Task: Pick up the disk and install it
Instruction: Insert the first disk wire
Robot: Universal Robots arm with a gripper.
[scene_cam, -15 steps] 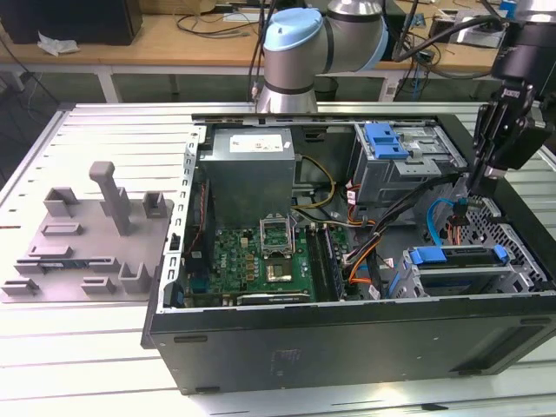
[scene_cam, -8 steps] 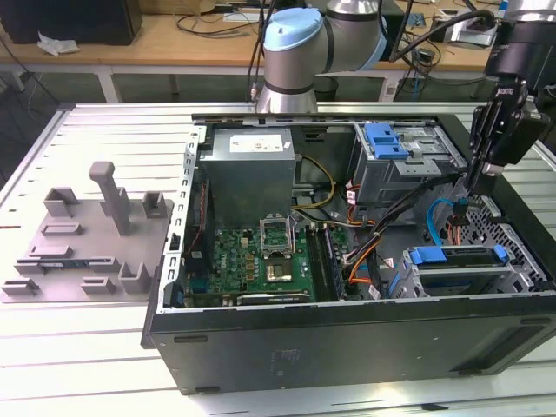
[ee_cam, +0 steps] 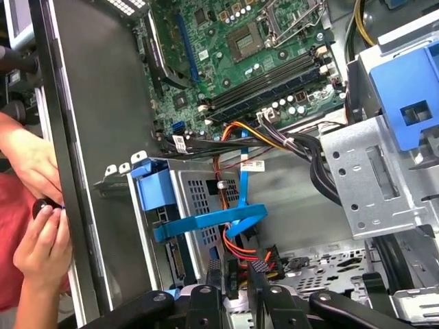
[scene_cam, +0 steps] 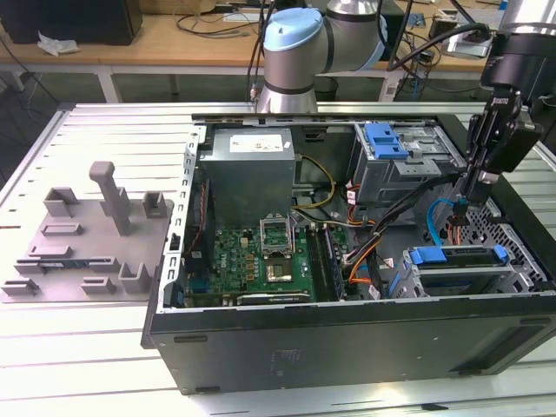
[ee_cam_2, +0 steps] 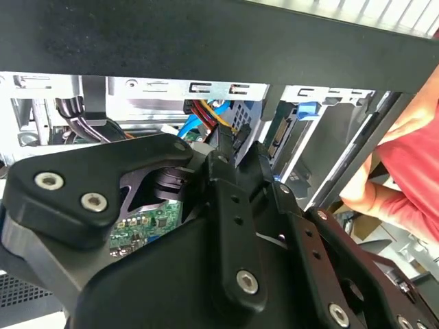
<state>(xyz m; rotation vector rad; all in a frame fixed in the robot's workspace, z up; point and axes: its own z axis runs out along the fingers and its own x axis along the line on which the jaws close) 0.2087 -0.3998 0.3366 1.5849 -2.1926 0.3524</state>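
1. The open computer case [scene_cam: 347, 343] lay on its side on a slatted metal table [scene_cam: 113, 139], with a grey fixture plate [scene_cam: 52, 261] beside it at the exterior view's left
2. The arm [scene_cam: 300, 48] reached over the case from its far side
3. Inside the case, the grey power supply [scene_cam: 252, 169] sat next to the green motherboard [scene_cam: 252, 261]
4. The disk [scene_cam: 453, 259] sat in the bay at the case's near corner, at the exterior view's right, edged by its blue carrier
5. The gripper [scene_cam: 473, 184] hung just over that bay, apart from the disk; whether it was open or closed could not be told
6. In the first wrist view, a black connector [ee_cam: 236, 269] with red and orange wires sat right at the gripper, and a person's hand [ee_cam: 38, 243] was outside the case wall
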